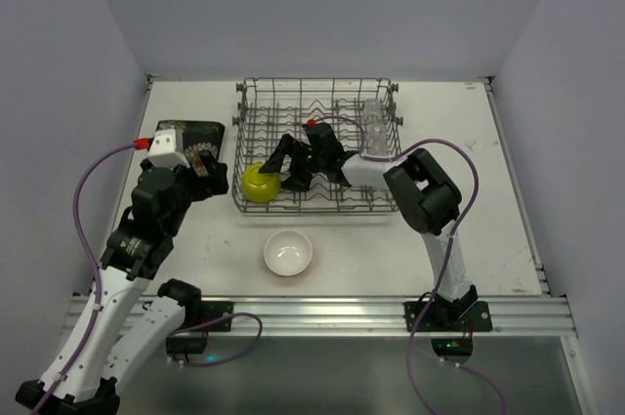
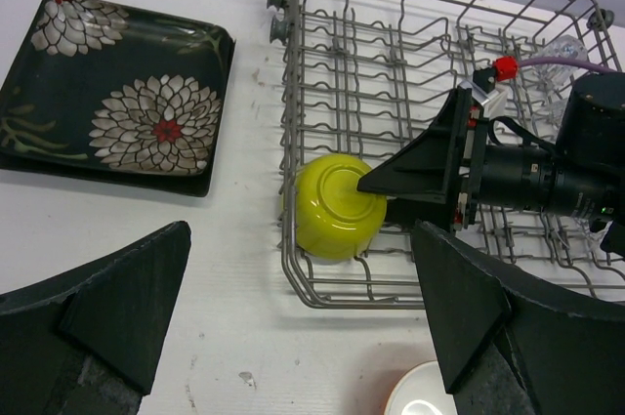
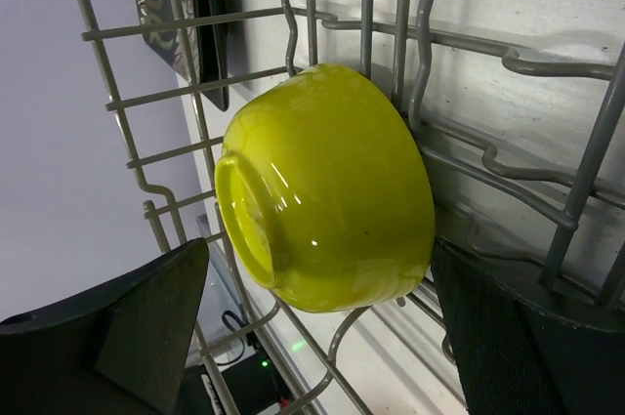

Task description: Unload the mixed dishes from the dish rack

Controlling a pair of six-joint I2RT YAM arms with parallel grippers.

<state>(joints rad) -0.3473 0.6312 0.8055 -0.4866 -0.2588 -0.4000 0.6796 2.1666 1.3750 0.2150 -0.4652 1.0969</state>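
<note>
Two wide-spread fingers of the right end effector (image 1: 282, 170) point at the yellow-green bowl (image 1: 260, 183), which lies on its side just ahead of them in the lower left corner of the dish rack (image 1: 381, 93), ungripped. That arm folds over the rack's lower right. The left end effector (image 1: 210, 176), equally open and empty, hovers over the table (image 1: 488, 239) left of the rack.

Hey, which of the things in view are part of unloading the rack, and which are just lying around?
Job: dish rack, yellow-green bowl, flowered plate, white bowl, clear glass.
Lying about: purple cable, metal rail.
</note>
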